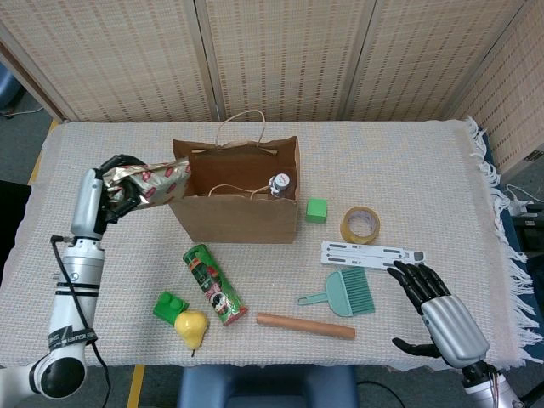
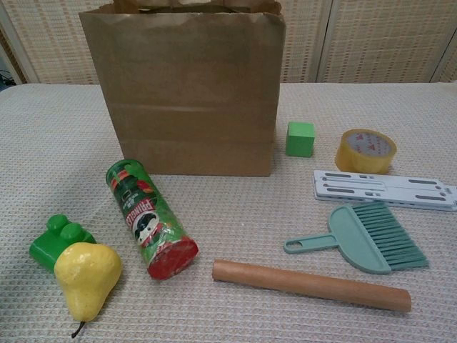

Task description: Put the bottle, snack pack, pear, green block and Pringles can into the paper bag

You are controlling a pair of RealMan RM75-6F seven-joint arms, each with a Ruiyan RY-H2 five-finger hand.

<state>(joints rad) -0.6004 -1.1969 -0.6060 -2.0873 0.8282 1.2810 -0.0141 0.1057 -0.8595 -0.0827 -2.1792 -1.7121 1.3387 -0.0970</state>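
One item in hand: left hand (image 1: 115,189) grips the snack pack (image 1: 153,181) at the paper bag (image 1: 234,204) left rim.
Right hand (image 1: 433,308) hovers low, fingers spread, holding nothing. Bottle (image 1: 280,184) in bag; can (image 2: 151,227), pear (image 2: 86,279), green block (image 2: 57,240) on table.

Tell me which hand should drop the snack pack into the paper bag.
Left. The left hand already holds the snack pack at the paper bag's left rim; the right hand rests empty, far off.
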